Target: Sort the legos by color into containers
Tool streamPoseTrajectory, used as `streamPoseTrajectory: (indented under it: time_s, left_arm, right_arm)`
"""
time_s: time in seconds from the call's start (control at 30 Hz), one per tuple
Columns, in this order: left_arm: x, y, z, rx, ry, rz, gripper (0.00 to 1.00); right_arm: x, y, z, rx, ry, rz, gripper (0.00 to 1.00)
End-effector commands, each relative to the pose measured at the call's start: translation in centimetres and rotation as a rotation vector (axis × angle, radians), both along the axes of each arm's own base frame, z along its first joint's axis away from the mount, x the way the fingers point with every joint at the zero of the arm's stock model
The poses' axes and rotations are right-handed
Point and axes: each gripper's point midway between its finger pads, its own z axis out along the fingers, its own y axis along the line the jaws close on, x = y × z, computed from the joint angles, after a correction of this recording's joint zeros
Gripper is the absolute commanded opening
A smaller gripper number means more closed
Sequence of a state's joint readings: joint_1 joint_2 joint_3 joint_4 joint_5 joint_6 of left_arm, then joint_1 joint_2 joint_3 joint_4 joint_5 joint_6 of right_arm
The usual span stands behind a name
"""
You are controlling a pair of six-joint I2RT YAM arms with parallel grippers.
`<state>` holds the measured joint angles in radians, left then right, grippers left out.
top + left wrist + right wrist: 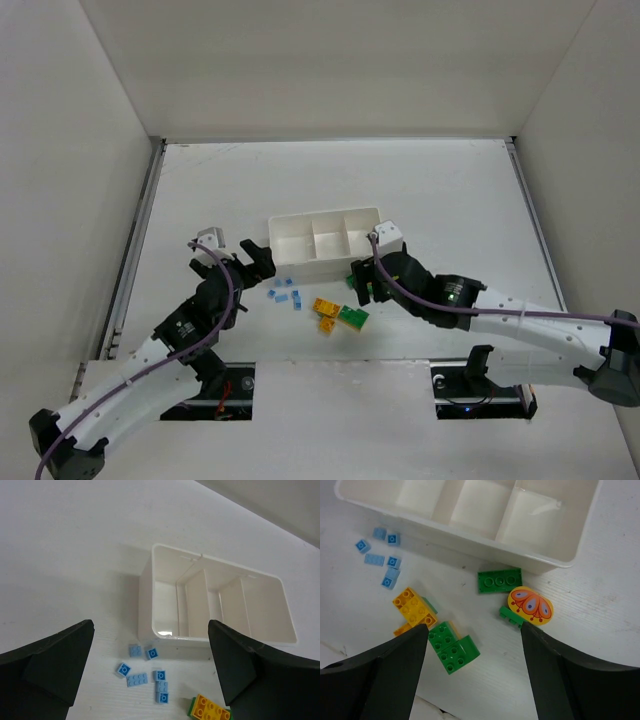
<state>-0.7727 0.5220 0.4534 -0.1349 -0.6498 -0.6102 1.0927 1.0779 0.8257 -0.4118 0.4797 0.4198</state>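
Light blue bricks (384, 560), yellow-orange bricks (412, 607) and green bricks (452, 650), seen against a white worktop (450, 190) and a plain white tray (460, 536). A yellow oval piece (530, 605) carries an orange butterfly pattern with pale spots. The left pincer (252, 260) and right pincer (357, 282) are black, the arms (540, 335) white with black joints, the cables (560, 318) purple.

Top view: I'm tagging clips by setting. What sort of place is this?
Probably a lab robot cell: a white table boxed in by plain white walls, a left arm and right arm bolted at its near edge, and a tray and toy bricks laid out.
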Motion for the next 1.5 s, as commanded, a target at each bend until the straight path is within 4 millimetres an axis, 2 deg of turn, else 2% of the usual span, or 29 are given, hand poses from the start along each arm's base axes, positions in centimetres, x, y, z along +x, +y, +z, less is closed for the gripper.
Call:
streamPoseTrajectory:
  time_s: [0.0, 0.1, 0.17, 0.3, 0.37, 0.43, 0.5, 0.53, 0.57, 0.6, 0.63, 0.7, 0.8, 0.97, 1.13, 1.33, 1.47]
  left_arm:
    - [0.3, 0.9, 1.3, -0.022, -0.026, 0.032, 1.00]
    - [0.3, 1.5, 1.6, -0.062, -0.053, 0.054, 1.00]
    - [0.6, 1.8, 1.7, -0.072, -0.064, 0.071, 1.00]
    - [1.1, 1.3, 1.8, -0.134, -0.056, 0.097, 1.00]
    - [1.2, 1.5, 1.9, -0.193, -0.074, 0.141, 1.00]
    - [0.9, 1.5, 2.0, -0.231, -0.081, 0.155, 1.00]
    - [0.7, 1.3, 2.1, -0.218, -0.081, 0.143, 1.00]
    - [0.7, 0.9, 2.3, -0.195, -0.080, 0.117, 0.83]
    - [0.7, 0.4, 2.7, -0.152, -0.082, 0.077, 0.54]
    - [0.7, 0.0, 3.1, -0.093, -0.078, 0.037, 0.33]
    - [0.8, 0.0, 3.1, -0.054, -0.068, 0.024, 0.23]
    - [0.7, -0.4, 2.8, -0.045, -0.040, 0.008, 0.15]
    - [0.6, -0.6, 1.7, -0.038, -0.021, 0.000, 0.16]
    - [0.1, -0.1, 0.5, -0.034, -0.007, -0.005, 0.37]
    - [0.1, 0.0, 0.8, -0.048, -0.016, -0.014, 0.43]
    - [0.2, -0.2, -0.3, -0.069, 0.011, -0.026, 0.45]
    - [0.5, -0.2, -0.7, -0.091, 0.021, -0.029, 0.45]
  right_arm:
    - [-0.2, 2.2, 2.8, 0.092, -0.054, 0.056, 0.80]
    - [-0.8, 3.2, 3.1, 0.120, -0.074, 0.101, 0.72]
    - [-1.3, 4.1, 3.2, 0.145, -0.077, 0.141, 0.58]
    - [-2.0, 5.8, 2.6, 0.167, -0.065, 0.193, 0.16]
    - [-2.1, 6.1, 2.1, 0.152, -0.052, 0.211, 0.10]
    - [-2.7, 7.0, 1.8, 0.154, -0.044, 0.254, 0.13]
    - [-3.5, 8.1, 0.9, 0.142, -0.045, 0.321, 0.26]
    - [-3.7, 8.7, 0.6, 0.138, -0.048, 0.350, 0.35]
    - [-4.0, 9.2, 0.4, 0.132, -0.052, 0.378, 0.43]
    - [-4.2, 9.7, 0.1, 0.124, -0.056, 0.400, 0.50]
    - [-4.2, 10.2, -0.1, 0.120, -0.064, 0.419, 0.56]
    - [-4.4, 11.3, -1.0, 0.104, -0.061, 0.469, 0.64]
    - [-4.0, 12.0, -3.4, 0.038, -0.028, 0.507, 0.71]
    - [-2.0, 11.2, -6.6, -0.045, 0.010, 0.451, 0.74]
    - [-0.3, 11.2, -8.3, -0.092, 0.034, 0.419, 0.68]
    - [-0.2, 11.4, -9.0, -0.099, 0.050, 0.425, 0.58]
    - [0.0, 11.6, -8.9, -0.095, 0.047, 0.416, 0.40]
